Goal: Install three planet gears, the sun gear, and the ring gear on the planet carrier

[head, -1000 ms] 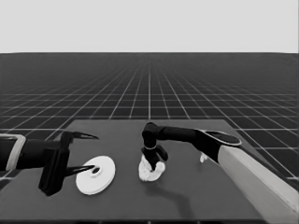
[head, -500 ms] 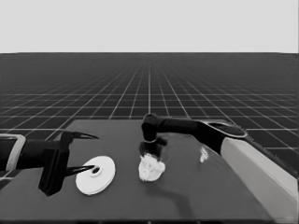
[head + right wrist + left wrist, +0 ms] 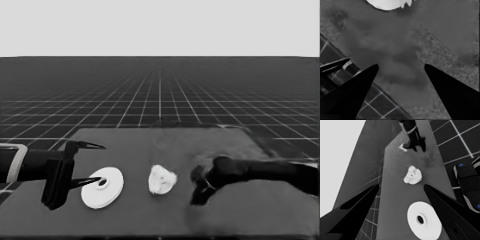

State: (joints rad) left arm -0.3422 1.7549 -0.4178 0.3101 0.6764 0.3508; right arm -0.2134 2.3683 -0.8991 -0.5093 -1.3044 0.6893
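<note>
The smaller round part (image 3: pixel 162 180) lies mid-table with toothed gears heaped on it; the left wrist view shows the same lumpy cluster (image 3: pixel 413 175). The larger round part (image 3: pixel 102 186), flat with a small dark hole, lies at the table's left end (image 3: pixel 424 220). My left gripper (image 3: pixel 100 163) waits open above its edge and holds nothing (image 3: pixel 401 186). My right gripper (image 3: pixel 197 195) hangs low over the table, right of the cluster and apart from it. It is open and empty (image 3: pixel 401 65), and the cluster's white edge (image 3: pixel 387 3) shows beyond its fingers.
A small white piece (image 3: pixel 402 147) lies by the right gripper's fingers in the left wrist view; the head view hides it behind the arm. The table's front edge (image 3: pixel 357 75) runs close under the right gripper. Dark machinery with blue lights (image 3: pixel 467 182) sits past the table.
My right gripper has left the cluster and swung right and toward the table's front, dropping lower. The cluster now stands uncovered. The left arm has not moved.
</note>
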